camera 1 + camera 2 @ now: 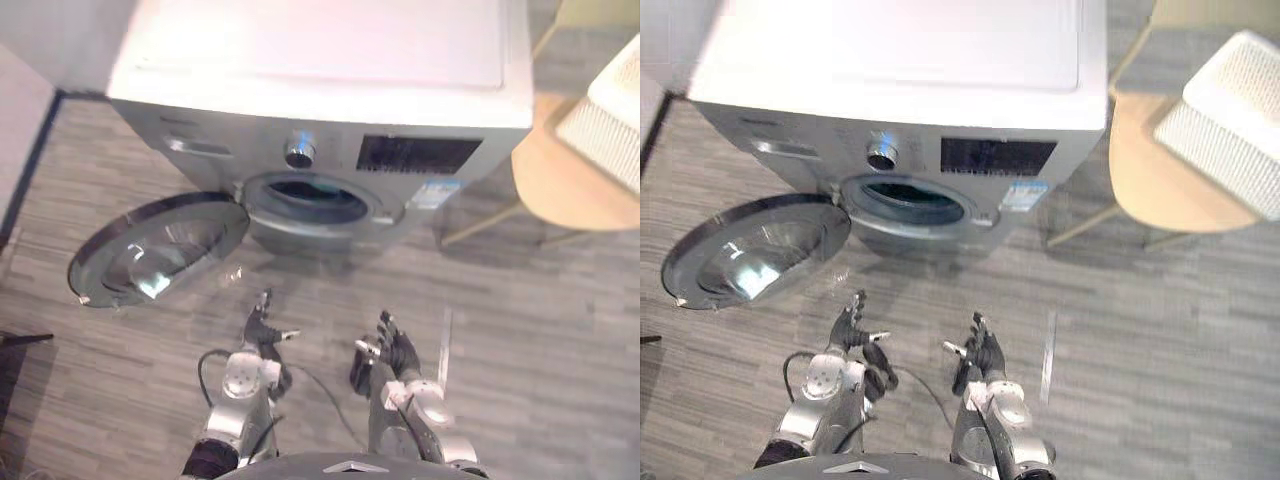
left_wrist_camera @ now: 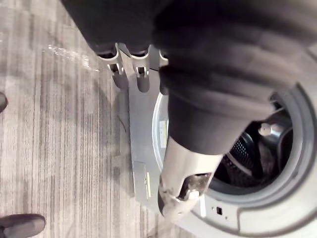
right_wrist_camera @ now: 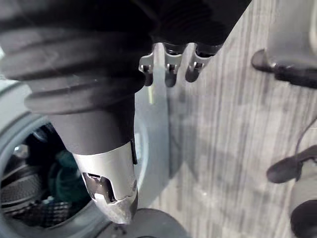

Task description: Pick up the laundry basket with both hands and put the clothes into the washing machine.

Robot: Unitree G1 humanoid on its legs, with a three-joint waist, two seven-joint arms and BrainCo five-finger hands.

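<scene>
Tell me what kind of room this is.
Probably a home laundry area: a front-loading washer with its door swung open, a white basket on a chair beside it, and plank flooring.

grey plank floor [image 1: 560,330], light wooden chair [image 1: 562,192]

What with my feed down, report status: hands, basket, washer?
Open, empty: left hand, right hand. Laundry basket on chair, right. Washer door open, dark cloth in drum.

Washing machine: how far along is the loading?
Door hangs open and green cloth lies in the drum, so some loading looks done. Nothing is in hand: left hand and right hand hover open. The white basket sits on the chair; whether clothes remain in it is hidden.
</scene>
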